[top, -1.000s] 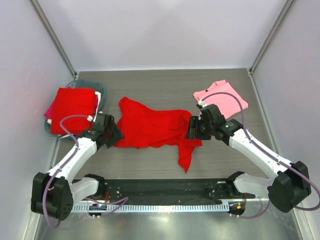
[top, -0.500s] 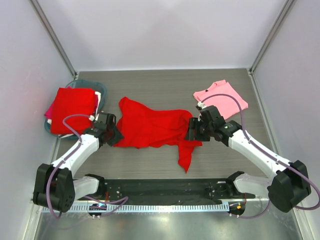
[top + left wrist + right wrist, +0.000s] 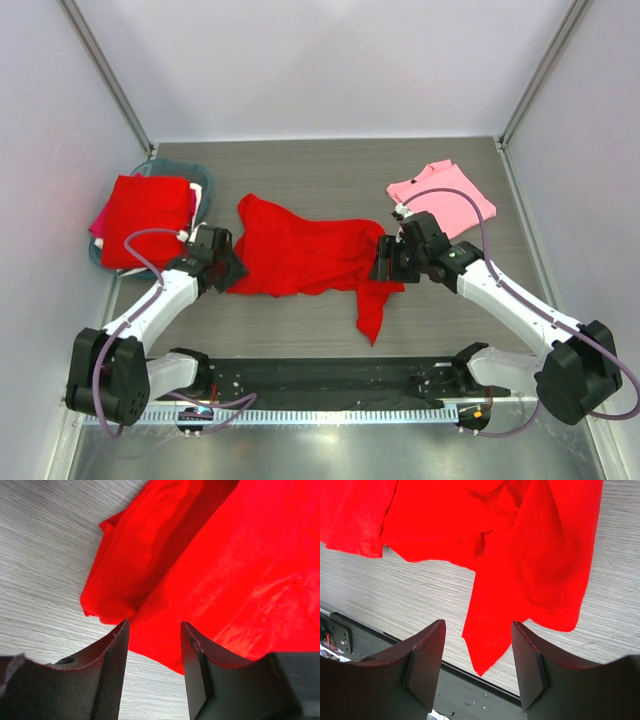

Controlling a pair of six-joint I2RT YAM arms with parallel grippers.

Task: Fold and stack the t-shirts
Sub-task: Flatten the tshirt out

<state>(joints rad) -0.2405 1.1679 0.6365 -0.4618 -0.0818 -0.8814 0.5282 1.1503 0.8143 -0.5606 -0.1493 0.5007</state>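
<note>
"Two shirts out on the table (image 3: 330,165), am I right?"

"Yes. A bright red t-shirt (image 3: 300,255) lies crumpled across the middle, with one narrow end trailing towards the near edge. A light pink t-shirt (image 3: 442,196) sits folded near the far right corner, just beyond the red one's right end."

"And the stack?"

"By the left edge, in a teal basin (image 3: 205,178). A folded red tee (image 3: 148,205) is on top, a magenta one (image 3: 96,224) peeks out beneath it on the left, and a strip of white (image 3: 198,205) shows on the right."

"Where are the arms?"

"One at each end of the crumpled shirt. The left gripper (image 3: 230,268) is low at its left end. In the wrist view its fingers (image 3: 112,670) stand apart, with the doubled red hem on the table beyond the gap and nothing pinched."

"The other?"

"The right gripper (image 3: 381,262) is at the shirt's right end. Its fingers (image 3: 425,665) are apart too. A pointed flap of red cloth lies on the table in line with the gap, and neither finger presses on it."
</note>
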